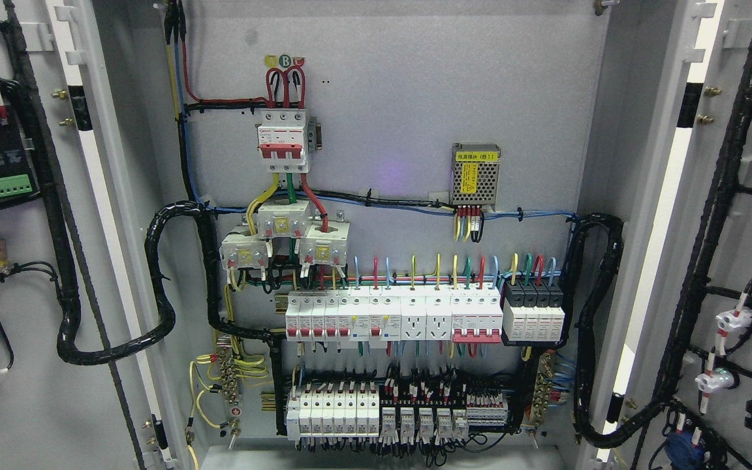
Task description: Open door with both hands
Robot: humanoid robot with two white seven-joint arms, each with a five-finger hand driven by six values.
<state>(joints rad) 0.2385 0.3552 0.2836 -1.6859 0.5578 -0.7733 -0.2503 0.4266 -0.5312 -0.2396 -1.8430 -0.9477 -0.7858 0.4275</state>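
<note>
Currently, the head view shows an electrical cabinet with both doors swung fully open. The left door (pixel 30 261) stands at the left edge, its inner face carrying a green terminal block (pixel 9 187) and black cable looms. The right door (pixel 741 261) stands at the right edge, its inner face carrying black wiring and white connectors. Between them lies the grey back panel (pixel 389 117), with a main breaker (pixel 283 138) at upper left, a metal power supply (pixel 475 173) to its right, and a row of breakers (pixel 392 316) below. Neither hand appears in the view, so hand state and position relative to the doors cannot be told.
</note>
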